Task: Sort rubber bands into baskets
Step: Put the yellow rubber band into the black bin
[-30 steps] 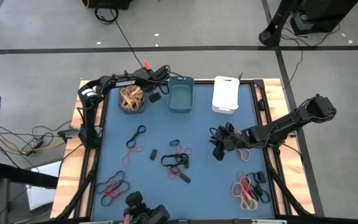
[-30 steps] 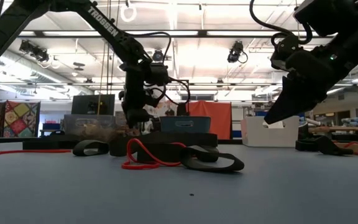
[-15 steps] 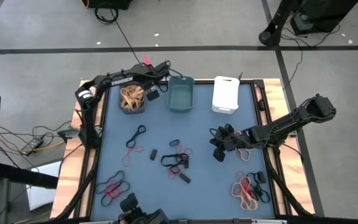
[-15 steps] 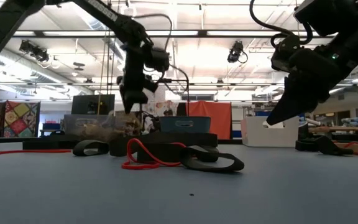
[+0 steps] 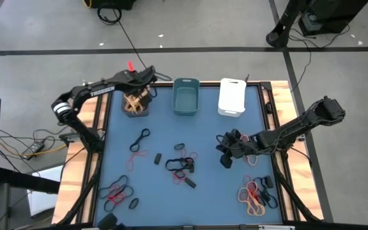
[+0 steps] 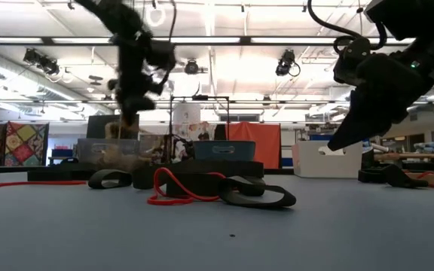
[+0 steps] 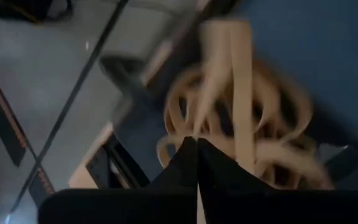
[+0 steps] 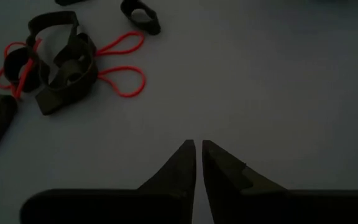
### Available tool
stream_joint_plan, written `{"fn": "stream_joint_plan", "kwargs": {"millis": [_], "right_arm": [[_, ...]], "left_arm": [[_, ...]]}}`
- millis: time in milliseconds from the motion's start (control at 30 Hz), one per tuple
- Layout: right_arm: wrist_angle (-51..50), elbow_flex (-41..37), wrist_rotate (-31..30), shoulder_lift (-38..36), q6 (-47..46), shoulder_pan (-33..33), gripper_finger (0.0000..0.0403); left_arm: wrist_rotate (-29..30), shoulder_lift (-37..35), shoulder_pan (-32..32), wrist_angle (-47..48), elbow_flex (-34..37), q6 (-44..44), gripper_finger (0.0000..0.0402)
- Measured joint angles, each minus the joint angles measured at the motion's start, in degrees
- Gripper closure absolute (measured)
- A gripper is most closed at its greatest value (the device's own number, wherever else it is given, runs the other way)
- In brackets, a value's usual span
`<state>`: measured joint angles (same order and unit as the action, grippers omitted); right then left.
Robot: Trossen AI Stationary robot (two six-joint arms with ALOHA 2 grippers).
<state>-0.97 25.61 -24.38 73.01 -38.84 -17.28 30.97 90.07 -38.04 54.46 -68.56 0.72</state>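
**Ana:** Well, where did the left gripper (image 7: 196, 142) stand?

**Ben:** Upper left of the high view, over the dark grey basket (image 5: 147, 112), which held a heap of tan rubber bands (image 5: 133, 105). Its wrist view had the fingers pressed fully together, and a tan band (image 7: 241, 81) ran straight out from their tips. I judged it pinched there, though I couldn't be certain.

**Ana:** And the right gripper (image 8: 198, 144)?

**Ben:** Middle right of the high view, above bare blue table (image 5: 209, 198). Its fingers were drawn in to a thin slit with nothing between them. The black-and-red tangle (image 8: 64, 62) lay well apart from it, toward the frame's centre.

**Ana:** What could have gone wrong?

**Ben:** If the tan band was hooked through the heap, lifting away could have dragged others over the rim. On the right, fingers that narrow would only have pushed a band around, so they needed to spread first. That tangle mixed two colours, so one pinch might have raised both.

**Ana:** Did the views differ?

**Ben:** Only the low view showed height: both grippers hung clear of the table. The high view showed the teal basket (image 5: 186, 114) and white basket (image 5: 232, 99) along the top edge, plus loose piles at lower left (image 5: 117, 191) and lower right (image 5: 255, 195). The fingertips were readable only in the wrist views.
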Motion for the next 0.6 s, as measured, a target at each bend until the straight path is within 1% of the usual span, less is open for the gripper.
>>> {"fn": "stream_joint_plan", "kwargs": {"millis": [133, 200, 267, 400, 500, 600], "right_arm": [[0.0, 0.0, -1.0, 0.0, -0.9, 0.1, 0.0361], [0.0, 0.0, -3.3, 0.0, -2.9, 0.1, 0.0361], [0.0, 0.0, -4.8, 0.0, -3.5, 0.2, 0.0361], [0.0, 0.0, -6.4, 0.0, -3.5, 0.6, 0.0352], [0.0, 0.0, -6.3, 0.0, -3.4, 1.0, 0.0338], [0.0, 0.0, -6.0, 0.0, -2.7, 1.0, 0.0321]], "left_arm": [[-0.5, -0.8, -2.0, -3.0, 9.1, 2.4, 0.0398], [-1.2, -0.8, -3.4, -3.0, 11.9, 2.9, 0.0398], [-2.0, -0.8, -4.3, -5.2, 13.4, 3.9, 0.0395], [-2.1, -0.8, -4.8, -7.9, 13.1, 5.2, 0.0379], [-2.1, -0.8, -4.8, -10.7, 11.1, 4.8, 0.0363], [-2.1, -0.8, -4.7, -11.1, 8.6, 4.1, 0.0341]]}}
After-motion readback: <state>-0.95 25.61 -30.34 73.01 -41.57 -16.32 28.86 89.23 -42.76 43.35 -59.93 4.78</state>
